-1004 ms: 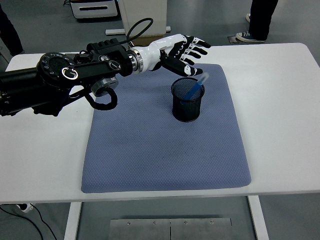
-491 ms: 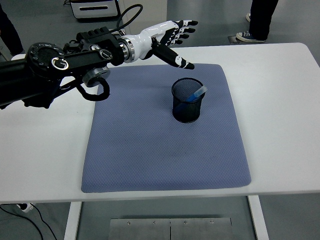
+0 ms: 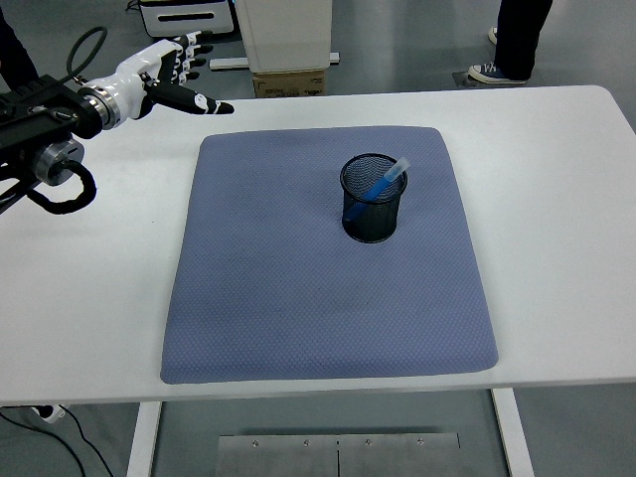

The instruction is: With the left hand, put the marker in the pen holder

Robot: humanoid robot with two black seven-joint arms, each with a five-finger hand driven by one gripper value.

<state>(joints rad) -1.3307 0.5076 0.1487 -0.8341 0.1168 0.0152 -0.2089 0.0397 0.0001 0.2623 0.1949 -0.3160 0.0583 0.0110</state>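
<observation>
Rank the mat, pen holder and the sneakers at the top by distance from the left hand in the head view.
From the left hand, upper left:
1. Mat, its far-left corner just right of the hand.
2. Pen holder, mid-mat, marker inside.
3. Sneakers, top right, on the floor.

We count one pen holder [image 3: 373,197] near the centre, with one marker [image 3: 383,183] in it. One mat [image 3: 298,288] lies on one table [image 3: 556,199]. One robot hand [image 3: 164,75] shows at ten o'clock. At twelve o'clock stands one box [image 3: 288,82], and at one o'clock we see one person's legs [image 3: 512,40].
</observation>
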